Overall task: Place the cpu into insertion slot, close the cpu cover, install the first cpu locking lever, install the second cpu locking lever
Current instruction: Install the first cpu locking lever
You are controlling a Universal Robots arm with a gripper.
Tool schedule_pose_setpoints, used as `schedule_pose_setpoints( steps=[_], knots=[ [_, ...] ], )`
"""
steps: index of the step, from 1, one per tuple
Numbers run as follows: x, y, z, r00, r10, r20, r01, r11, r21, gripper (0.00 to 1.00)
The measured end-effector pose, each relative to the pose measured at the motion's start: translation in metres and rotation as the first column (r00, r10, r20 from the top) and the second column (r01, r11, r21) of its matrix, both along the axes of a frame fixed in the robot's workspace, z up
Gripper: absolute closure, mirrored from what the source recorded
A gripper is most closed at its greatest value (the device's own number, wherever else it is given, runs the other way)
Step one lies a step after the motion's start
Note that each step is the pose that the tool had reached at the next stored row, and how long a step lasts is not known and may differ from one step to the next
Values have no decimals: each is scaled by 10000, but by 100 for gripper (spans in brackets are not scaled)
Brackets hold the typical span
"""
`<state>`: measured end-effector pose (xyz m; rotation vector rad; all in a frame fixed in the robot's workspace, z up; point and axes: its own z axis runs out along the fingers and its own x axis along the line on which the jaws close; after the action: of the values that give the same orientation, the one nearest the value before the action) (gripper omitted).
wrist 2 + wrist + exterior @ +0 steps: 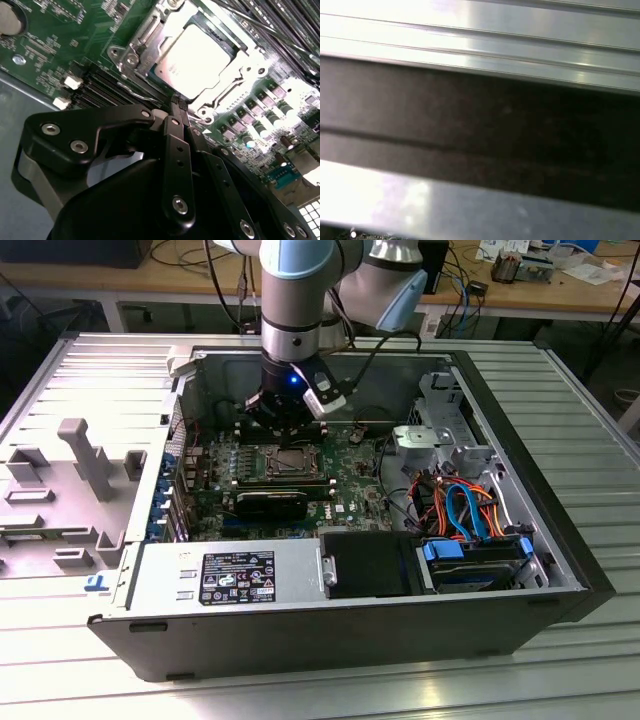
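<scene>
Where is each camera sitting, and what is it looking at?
Exterior view: off the arm, looking down into the open computer case; the arm and gripper show over the motherboard.
Second wrist view: on the arm, facing the cpu under the cpu cover; gripper fingers show.
First wrist view: on the arm, facing blurred metal.
Shared: exterior and second wrist views both show the socket.

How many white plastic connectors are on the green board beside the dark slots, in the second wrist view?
2: one white connector by the slots' end, the other nearer the gripper; more may be hidden.

No print can be read; the power supply label (238,576) shows only illegible marks.
</scene>
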<state>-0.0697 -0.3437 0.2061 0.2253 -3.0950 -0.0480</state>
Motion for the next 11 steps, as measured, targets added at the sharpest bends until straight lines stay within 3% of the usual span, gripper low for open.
schedule_pose_setpoints(
  steps=[7, 11],
  knots=[
    [-94, 1, 8, 10000, -1, 2, 1, 10000, -1, 89],
    [-100, 3, 68, 10000, 0, 10, 0, 10000, 3, 89]
  ],
)
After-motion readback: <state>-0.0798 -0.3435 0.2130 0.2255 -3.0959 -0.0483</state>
